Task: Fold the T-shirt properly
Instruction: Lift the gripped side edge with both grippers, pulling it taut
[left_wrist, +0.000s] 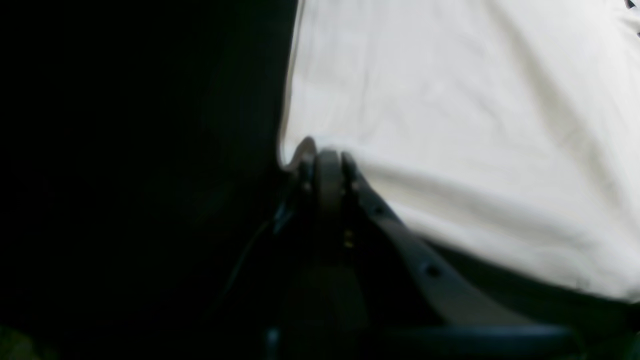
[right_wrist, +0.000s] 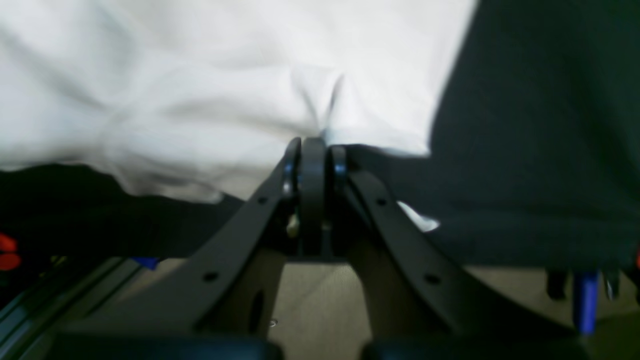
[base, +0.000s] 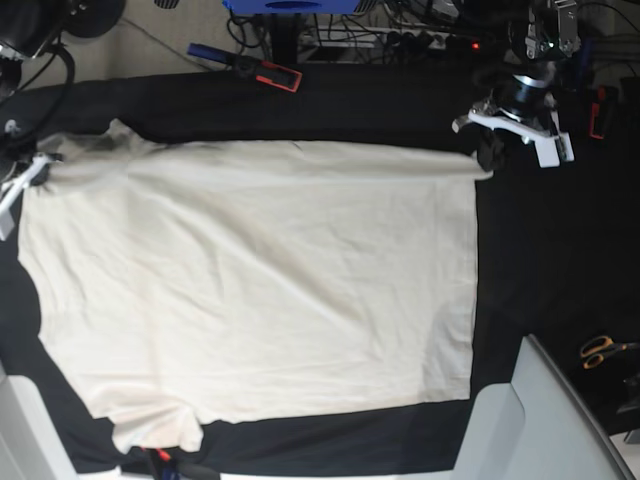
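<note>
The cream T-shirt (base: 260, 290) is spread over the black table cover (base: 540, 250) with its far edge held up, hem to the right and sleeves to the left. My left gripper (base: 487, 160) is at the shirt's far right corner. In the left wrist view it (left_wrist: 322, 152) is shut on that corner of the T-shirt (left_wrist: 450, 115). My right gripper (base: 40, 165) is at the far left corner by the upper sleeve. In the right wrist view it (right_wrist: 312, 142) is shut on the edge of the T-shirt (right_wrist: 200, 90), which bunches at the pinch.
Orange-handled scissors (base: 600, 350) lie at the right edge. A red and blue clamp (base: 262, 70) holds the cover at the back, another (base: 165, 462) at the front. A grey panel (base: 540, 420) stands at the front right. Cables and gear lie behind the table.
</note>
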